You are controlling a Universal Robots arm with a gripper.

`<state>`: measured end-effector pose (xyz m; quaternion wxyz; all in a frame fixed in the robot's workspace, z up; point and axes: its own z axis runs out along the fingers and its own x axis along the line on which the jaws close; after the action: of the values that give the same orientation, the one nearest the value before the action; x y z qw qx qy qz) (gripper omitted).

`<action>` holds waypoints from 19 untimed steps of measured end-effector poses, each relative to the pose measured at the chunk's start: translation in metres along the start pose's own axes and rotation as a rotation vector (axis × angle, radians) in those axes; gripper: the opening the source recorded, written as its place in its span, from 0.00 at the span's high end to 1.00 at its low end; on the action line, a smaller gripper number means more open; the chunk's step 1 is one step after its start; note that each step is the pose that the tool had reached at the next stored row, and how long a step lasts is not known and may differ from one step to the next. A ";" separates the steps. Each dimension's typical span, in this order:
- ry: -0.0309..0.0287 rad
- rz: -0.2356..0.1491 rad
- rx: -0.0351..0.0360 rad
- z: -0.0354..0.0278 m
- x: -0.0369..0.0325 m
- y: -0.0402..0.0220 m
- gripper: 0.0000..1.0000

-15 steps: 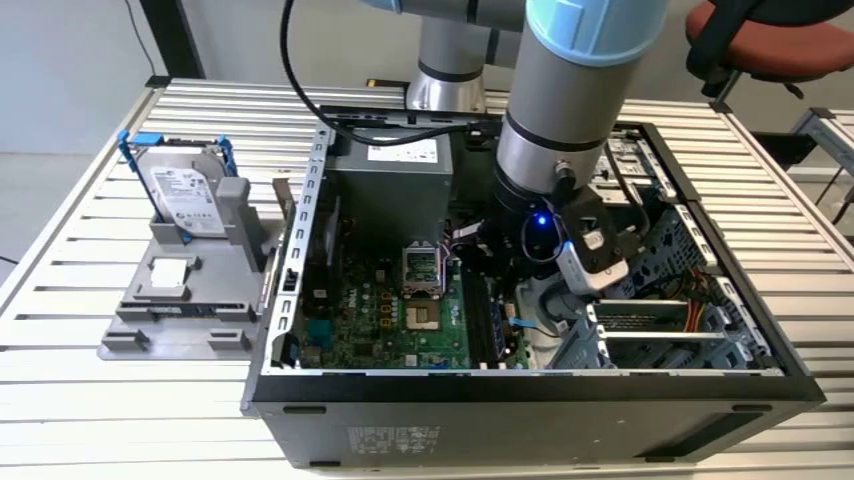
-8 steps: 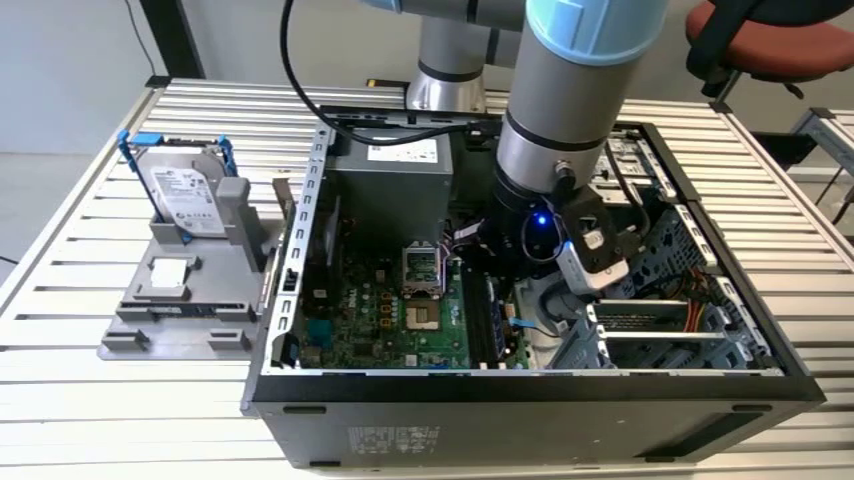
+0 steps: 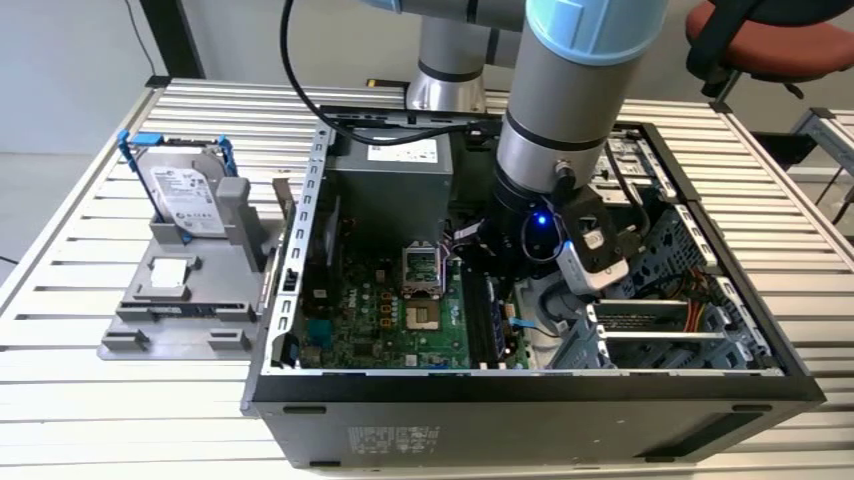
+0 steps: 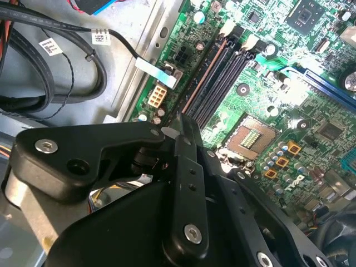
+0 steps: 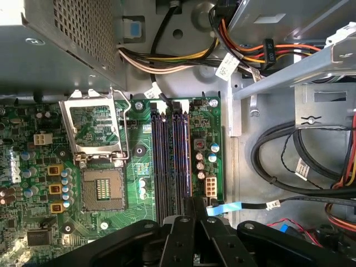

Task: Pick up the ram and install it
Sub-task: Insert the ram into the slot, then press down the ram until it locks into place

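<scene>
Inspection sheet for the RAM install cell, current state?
Surface: slatted metal table, carrying an open PC case.
Job's things: memory slots lie beside the open CPU socket; cannot tell whether the ram is held or seated.
Clutter: hard drive in a blue frame, upright on a grey fixture; small white-topped part on the same fixture.
Grippers: gripper is inside the case, at the end of the slots.
Cables: black cables and a coloured wire bundle lie beside the motherboard.
Surroundings: red chair behind the table.
</scene>
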<state>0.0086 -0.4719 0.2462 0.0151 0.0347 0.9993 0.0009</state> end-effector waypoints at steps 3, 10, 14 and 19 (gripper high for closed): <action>-0.0001 0.000 0.0000 0.0000 0.0000 0.0000 1.00; 0.0000 -0.018 -0.0005 0.0000 0.0000 0.0000 1.00; 0.0001 -0.050 -0.0015 -0.0001 0.0000 0.0000 1.00; 0.0002 -0.088 -0.0026 -0.0008 0.0000 0.0000 1.00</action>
<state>0.0086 -0.4720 0.2470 0.0151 -0.0093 0.9998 0.0015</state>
